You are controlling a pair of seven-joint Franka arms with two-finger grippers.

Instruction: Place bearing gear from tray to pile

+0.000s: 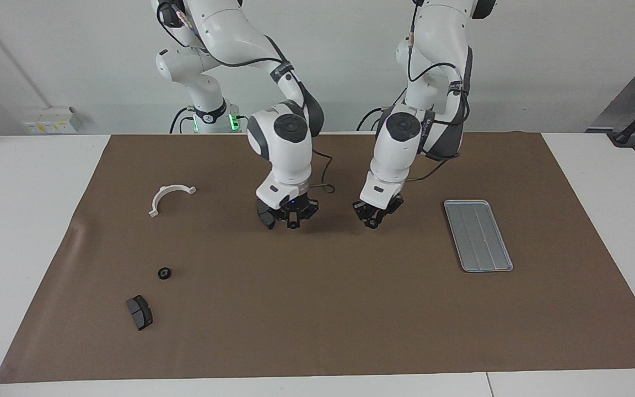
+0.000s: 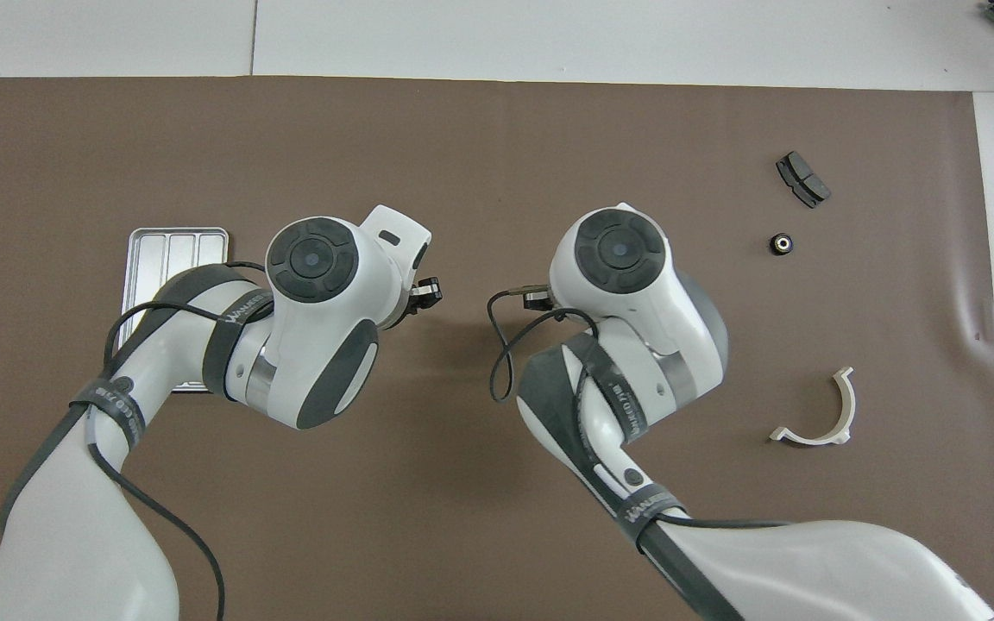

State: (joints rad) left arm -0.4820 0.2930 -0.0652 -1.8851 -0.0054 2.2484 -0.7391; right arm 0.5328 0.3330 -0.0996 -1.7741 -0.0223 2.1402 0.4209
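Observation:
The silver-grey ridged tray (image 1: 478, 236) lies empty toward the left arm's end of the brown mat; in the overhead view the tray (image 2: 171, 252) is partly covered by the left arm. The small black round bearing gear (image 1: 164, 273) (image 2: 781, 245) lies on the mat toward the right arm's end, beside a black brake pad (image 1: 139, 312) (image 2: 802, 179). My left gripper (image 1: 374, 220) (image 2: 424, 295) hangs partly open over the mat's middle. My right gripper (image 1: 291, 220) hangs partly open beside it, most likely holding something, hidden under its own arm in the overhead view.
A white half-ring clamp (image 1: 171, 197) (image 2: 816, 414) lies nearer to the robots than the bearing gear. The brown mat (image 1: 317, 309) covers most of the white table. Loose cables hang from both wrists.

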